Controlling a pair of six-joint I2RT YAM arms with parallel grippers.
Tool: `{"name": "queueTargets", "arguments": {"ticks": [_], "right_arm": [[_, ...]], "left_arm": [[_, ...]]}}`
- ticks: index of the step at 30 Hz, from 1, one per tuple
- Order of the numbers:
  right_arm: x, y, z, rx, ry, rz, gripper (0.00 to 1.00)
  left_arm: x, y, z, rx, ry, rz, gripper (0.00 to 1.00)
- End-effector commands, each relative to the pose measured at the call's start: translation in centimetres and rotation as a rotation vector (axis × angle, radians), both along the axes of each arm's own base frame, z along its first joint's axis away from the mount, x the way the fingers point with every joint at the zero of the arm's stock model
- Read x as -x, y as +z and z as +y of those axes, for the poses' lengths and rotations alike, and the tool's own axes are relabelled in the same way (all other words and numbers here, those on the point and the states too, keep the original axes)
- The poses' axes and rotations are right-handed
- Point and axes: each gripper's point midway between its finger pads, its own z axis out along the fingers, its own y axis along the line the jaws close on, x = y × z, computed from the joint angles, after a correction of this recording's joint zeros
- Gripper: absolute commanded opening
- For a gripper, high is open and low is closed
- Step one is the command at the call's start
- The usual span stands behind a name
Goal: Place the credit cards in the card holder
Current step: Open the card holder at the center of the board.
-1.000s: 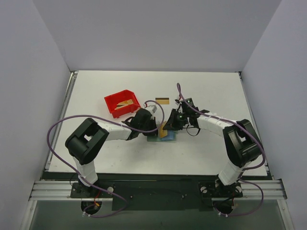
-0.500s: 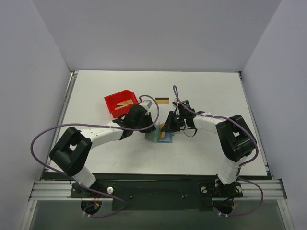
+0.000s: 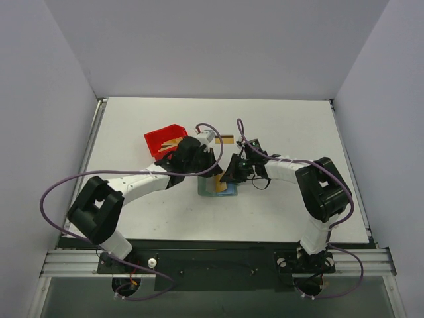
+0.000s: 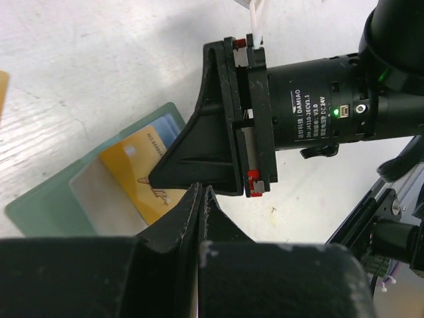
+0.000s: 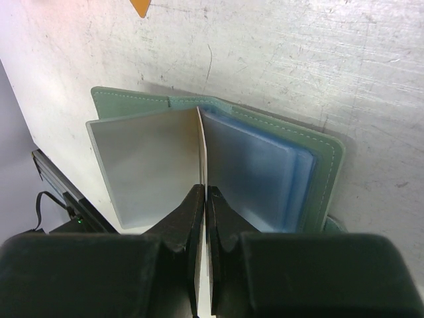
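Observation:
The grey-green card holder point(image 3: 213, 189) lies open mid-table. My right gripper point(image 5: 205, 193) is shut on one of its clear pocket pages point(image 5: 149, 165) and holds that page upright; the light blue pockets point(image 5: 258, 172) show to the right of it. In the left wrist view a gold credit card point(image 4: 136, 165) stands tilted in the open card holder point(image 4: 40, 205), under the tip of the right gripper point(image 4: 156, 179). My left gripper point(image 4: 201, 189) is shut, its tips next to that card's near corner. Another credit card point(image 3: 224, 139) lies on the table farther back.
A red bin point(image 3: 158, 140) with more gold cards point(image 3: 174, 142) stands just left of my left wrist. A purple cable loops over each arm. The two grippers sit almost tip to tip over the card holder.
The left arm has risen and its wrist has moved farther back, toward the bin. The gold card still stands tilted between the grippers. The right gripper has shifted slightly left.

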Motion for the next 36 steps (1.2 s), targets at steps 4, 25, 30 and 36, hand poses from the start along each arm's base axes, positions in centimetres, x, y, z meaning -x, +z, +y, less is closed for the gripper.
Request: {"name": "queueTargets", "arguments": {"ticks": [4, 25, 30, 36], "right_arm": [[-0.4, 0.0, 0.2, 0.014, 0.000, -0.010, 0.00], [-0.2, 4.8, -3.1, 0.003, -0.051, -0.079, 0.00], [0.2, 4.5, -5.0, 0.042, -0.073, -0.065, 0.00], [0.9, 3.4, -5.8, 0.073, -0.075, -0.038, 0.00]], "left_arm": [[-0.2, -3.2, -0.9, -0.056, -0.004, 0.045, 0.00], [-0.6, -9.7, 0.3, -0.160, 0.071, 0.155, 0.00], [-0.8, -9.7, 0.1, -0.158, 0.068, 0.152, 0.00], [-0.8, -9.7, 0.0, -0.159, 0.063, 0.150, 0.00]]}}
